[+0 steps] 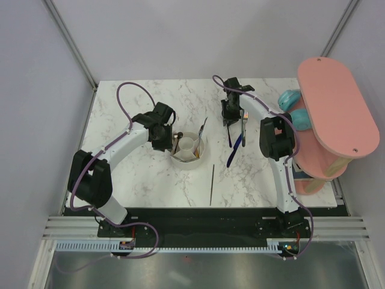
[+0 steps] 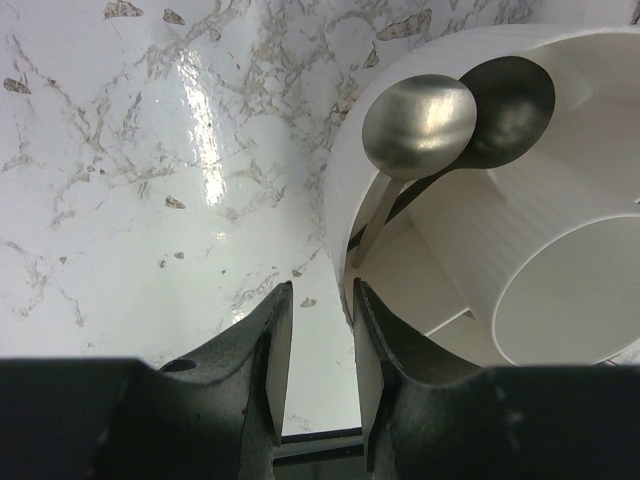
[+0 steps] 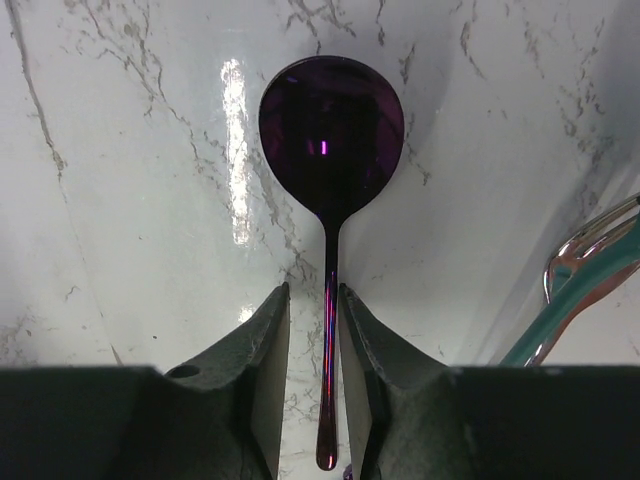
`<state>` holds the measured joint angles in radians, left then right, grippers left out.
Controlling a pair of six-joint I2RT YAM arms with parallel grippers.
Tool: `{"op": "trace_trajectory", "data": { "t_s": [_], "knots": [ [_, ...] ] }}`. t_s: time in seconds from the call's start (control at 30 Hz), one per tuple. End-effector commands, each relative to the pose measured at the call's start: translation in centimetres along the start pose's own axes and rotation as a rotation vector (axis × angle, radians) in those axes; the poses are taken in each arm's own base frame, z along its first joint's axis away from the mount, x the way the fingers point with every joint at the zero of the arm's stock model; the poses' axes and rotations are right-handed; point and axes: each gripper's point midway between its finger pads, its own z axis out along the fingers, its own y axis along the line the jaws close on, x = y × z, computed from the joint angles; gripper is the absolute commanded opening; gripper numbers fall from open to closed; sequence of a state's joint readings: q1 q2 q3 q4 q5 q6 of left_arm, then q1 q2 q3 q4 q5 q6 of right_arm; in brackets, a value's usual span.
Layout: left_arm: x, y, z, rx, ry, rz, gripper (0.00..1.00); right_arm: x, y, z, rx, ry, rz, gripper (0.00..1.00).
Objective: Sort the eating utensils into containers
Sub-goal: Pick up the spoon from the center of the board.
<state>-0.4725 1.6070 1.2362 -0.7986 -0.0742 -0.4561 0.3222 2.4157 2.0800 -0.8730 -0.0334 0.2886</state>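
The white round holder (image 1: 180, 159) stands left of the table's middle; a silver fork (image 1: 201, 129) leans out of it. In the left wrist view the holder (image 2: 560, 200) holds a silver spoon (image 2: 418, 125) and a dark spoon (image 2: 510, 95). My left gripper (image 1: 173, 142) is slightly open and empty (image 2: 320, 292) at the holder's left rim. My right gripper (image 1: 229, 122) is low over the table, its jaws narrowly open on either side of the purple spoon's handle (image 3: 328, 300). A fork (image 1: 245, 120), a blue-handled utensil (image 1: 235, 149) and a black stick (image 1: 212, 183) lie nearby.
A large pink oval board (image 1: 337, 108) on a stand fills the right edge, with teal objects (image 1: 292, 99) beside it. A teal-and-silver utensil (image 3: 590, 270) lies just right of my right gripper. Walls close in the far side.
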Motion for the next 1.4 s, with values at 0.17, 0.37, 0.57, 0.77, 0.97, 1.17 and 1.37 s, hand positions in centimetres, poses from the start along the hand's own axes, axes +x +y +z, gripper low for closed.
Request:
{"op": "trace_trajectory", "data": {
  "t_s": [0.17,0.37,0.57,0.77,0.97,1.17,1.37],
  "knots": [
    [0.0,0.4,-0.7,-0.011,-0.016,-0.017,0.37,4.5,-1.7,6.3,0.086,0.142,0.024,0.05],
    [-0.4,0.1,-0.8,-0.005,-0.02,-0.021,0.37,6.3,-0.3,4.9,-0.013,0.212,-0.011,0.0],
    [-1.2,-0.1,-1.3,0.002,-0.048,-0.032,0.38,7.6,1.5,0.2,-0.088,0.165,-0.025,0.0],
    [-1.6,-0.7,-0.7,0.019,-0.041,-0.027,0.38,6.2,2.5,-4.6,-0.125,0.072,-0.021,0.0],
    [-2.3,-1.1,-0.6,0.031,-0.062,-0.026,0.38,7.6,2.7,-5.6,-0.135,0.065,-0.035,0.0],
    [-2.1,-1.1,-0.5,0.038,-0.065,-0.023,0.38,8.2,3.1,-6.5,-0.16,0.024,-0.052,0.0],
    [-1.4,-0.8,0.0,0.035,-0.062,-0.034,0.38,9.0,3.7,-7.5,-0.203,0.011,-0.069,0.0]
  ]
}}
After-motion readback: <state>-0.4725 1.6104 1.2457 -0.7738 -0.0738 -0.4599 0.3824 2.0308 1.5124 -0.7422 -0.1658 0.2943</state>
